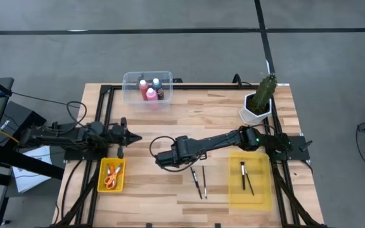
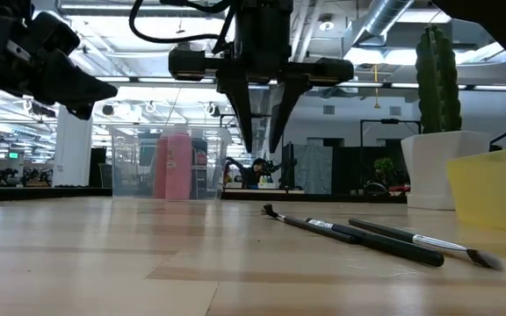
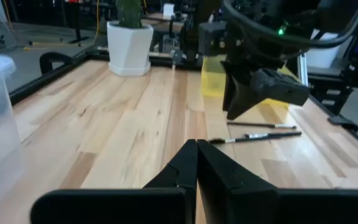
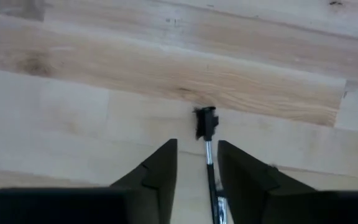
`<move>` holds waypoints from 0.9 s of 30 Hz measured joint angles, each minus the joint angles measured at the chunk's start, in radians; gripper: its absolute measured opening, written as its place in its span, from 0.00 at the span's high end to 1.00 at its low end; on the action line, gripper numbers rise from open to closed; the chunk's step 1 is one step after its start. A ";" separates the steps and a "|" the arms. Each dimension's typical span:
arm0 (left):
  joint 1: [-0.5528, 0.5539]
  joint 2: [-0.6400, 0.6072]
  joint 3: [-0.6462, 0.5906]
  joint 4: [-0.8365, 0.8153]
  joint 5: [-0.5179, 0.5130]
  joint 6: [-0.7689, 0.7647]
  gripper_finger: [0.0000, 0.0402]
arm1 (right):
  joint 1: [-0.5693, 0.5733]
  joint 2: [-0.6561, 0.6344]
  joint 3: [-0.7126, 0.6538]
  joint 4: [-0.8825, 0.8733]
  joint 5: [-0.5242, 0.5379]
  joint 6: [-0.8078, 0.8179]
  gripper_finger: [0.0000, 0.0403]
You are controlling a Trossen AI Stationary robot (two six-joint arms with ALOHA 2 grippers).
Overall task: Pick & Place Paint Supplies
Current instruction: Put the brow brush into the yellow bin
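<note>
Two thin dark-handled brushes point(image 1: 199, 182) lie flat on the wooden table, also seen in the low view point(image 2: 358, 233). My right gripper point(image 4: 197, 168) hangs open above one brush's end point(image 4: 206, 120), fingers pointing down, clear of the table point(image 2: 262, 145); the handle point(image 4: 211, 177) runs under the gap. My left gripper point(image 3: 196, 163) is shut and holds nothing, at the table's left point(image 1: 132, 136). A clear bin point(image 1: 147, 88) at the far edge holds red, pink and dark bottles. Two more brushes point(image 1: 246, 177) lie in a yellow tray point(image 1: 262, 193).
A small yellow bin point(image 1: 101, 183) with orange-handled scissors point(image 1: 111, 177) sits near the left front. A green plant in a white pot point(image 1: 258, 104) stands at the far right. Bare wood lies between the clear bin and the loose brushes.
</note>
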 joint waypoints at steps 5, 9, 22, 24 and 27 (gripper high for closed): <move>0.000 0.037 0.000 0.001 0.000 0.000 1.00 | -0.004 0.000 -0.066 0.014 -0.025 0.037 0.61; 0.000 0.060 0.000 0.001 0.000 0.000 1.00 | -0.003 0.001 -0.109 0.055 -0.047 0.080 0.54; 0.000 0.086 0.001 0.002 0.002 0.000 1.00 | -0.009 -0.001 -0.144 0.113 -0.045 0.094 0.56; 0.000 0.086 0.001 0.002 0.002 0.000 1.00 | -0.008 0.000 -0.172 0.138 -0.056 0.094 0.57; 0.000 0.086 0.001 0.002 0.005 0.000 1.00 | -0.008 0.001 -0.214 0.180 -0.084 0.097 0.59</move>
